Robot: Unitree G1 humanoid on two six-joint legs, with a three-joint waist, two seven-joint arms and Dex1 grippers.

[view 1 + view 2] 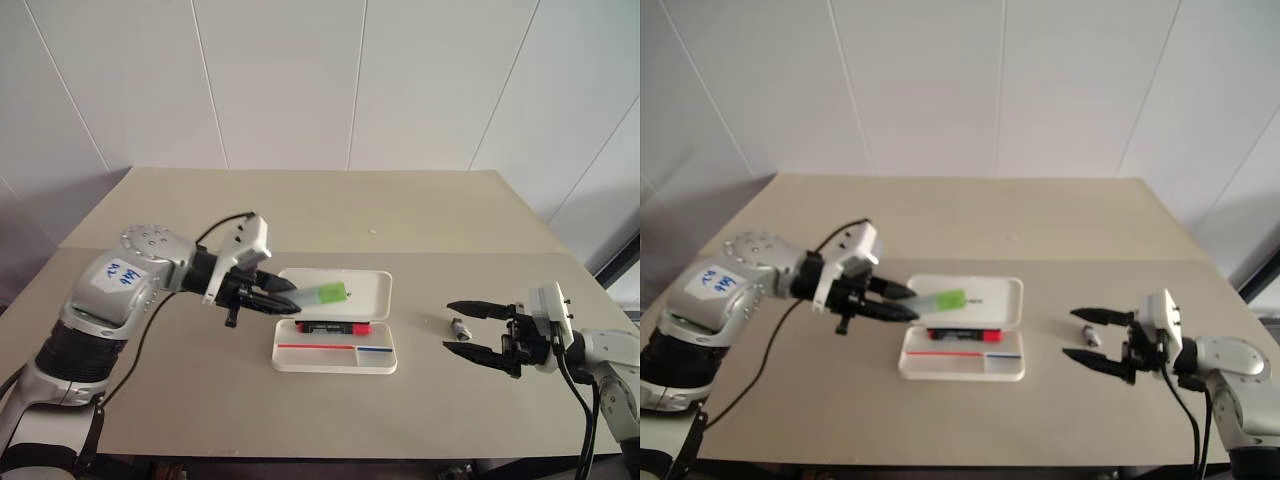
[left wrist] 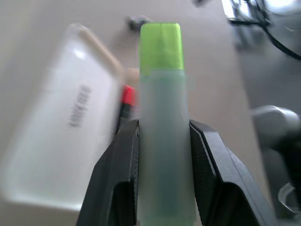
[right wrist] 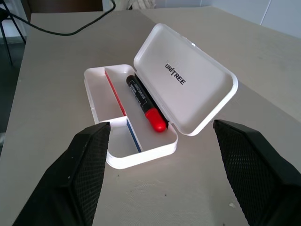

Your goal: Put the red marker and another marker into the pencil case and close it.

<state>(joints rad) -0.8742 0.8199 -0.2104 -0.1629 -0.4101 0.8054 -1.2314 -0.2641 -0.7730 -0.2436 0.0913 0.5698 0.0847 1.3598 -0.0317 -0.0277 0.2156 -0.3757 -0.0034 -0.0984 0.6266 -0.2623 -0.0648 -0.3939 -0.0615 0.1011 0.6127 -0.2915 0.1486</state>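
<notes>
**Green marker hanging over the open case, red one already inside**

The pencil case (image 1: 336, 345) sits open in the middle of the table (image 1: 300, 210), lid tipped back toward the far side. The red marker (image 3: 144, 103) lies in the long compartment next to the lid hinge, red end pointing to the robot's right. The tray's front part, edged by a red-and-blue stripe, holds nothing that I can see.

The left gripper (image 1: 285, 299) is clamped on the green marker (image 1: 322, 294), one black finger on each side of the pale barrel. The bright green cap sticks out past the fingertips, above the case's left half, in front of the lid.

The right gripper (image 1: 462, 329) floats off to the right of the case, fingers spread wide with nothing between them. A small grey bit (image 1: 459, 327) lies on the table near its fingertips; too small to tell what it is.
</notes>
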